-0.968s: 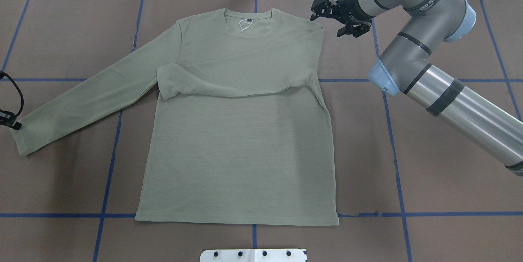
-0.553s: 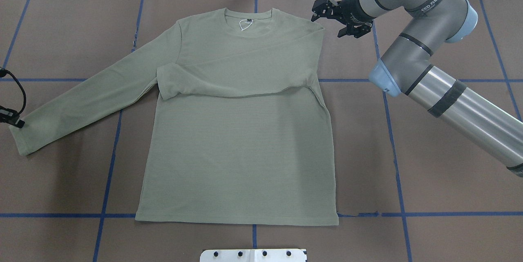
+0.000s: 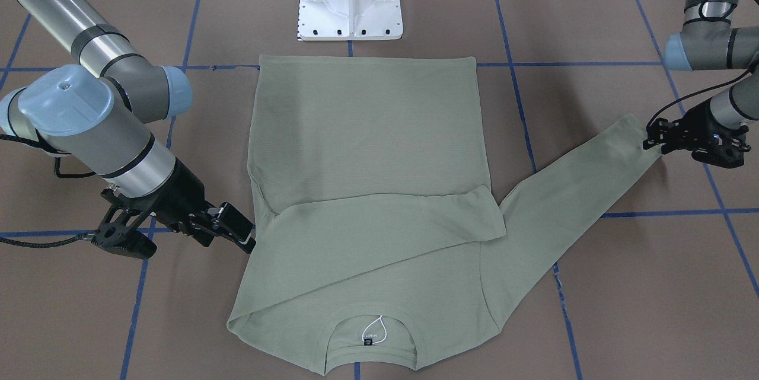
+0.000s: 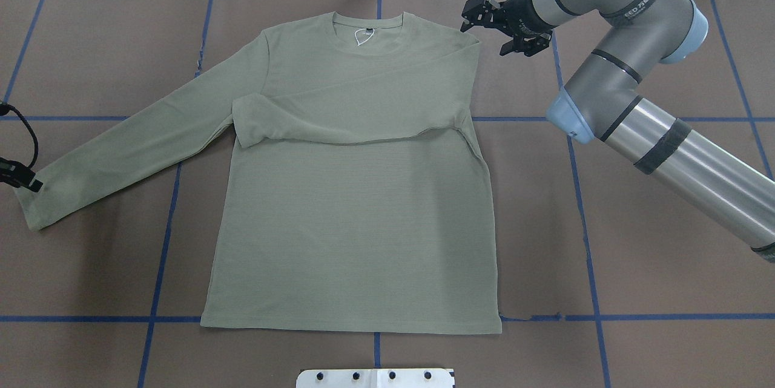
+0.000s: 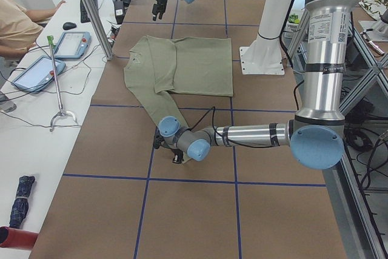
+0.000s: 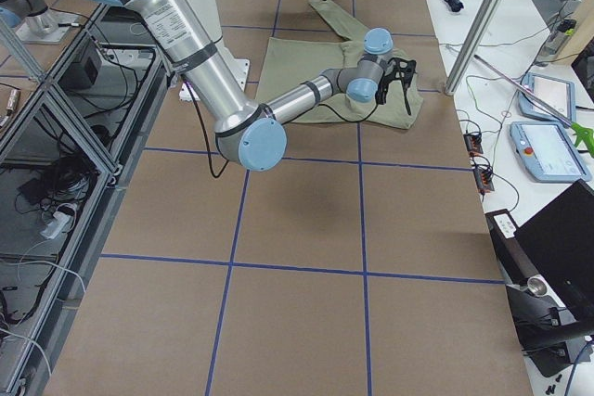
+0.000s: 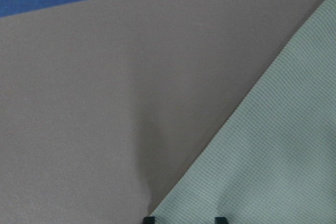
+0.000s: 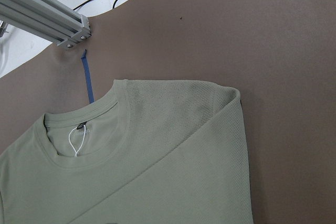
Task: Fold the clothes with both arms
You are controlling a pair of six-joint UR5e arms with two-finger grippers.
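With the shirt (image 4: 357,218) flat on the table (image 4: 636,291), one sleeve already across its chest, my left gripper (image 4: 24,181) sits fingers-apart at the outstretched cuff (image 4: 30,209) (to fold it likewise, I reckon), while the right gripper (image 4: 484,34) waits spread beside the shoulder.

The sage-green long-sleeved shirt (image 4: 357,224) is lying flat, with one sleeve folded across its chest. The other sleeve is stretching out to the left gripper (image 3: 652,141), whose parted fingertips are touching the cuff. The right gripper (image 3: 246,239), jaws apart, is hovering just beside the folded shoulder.
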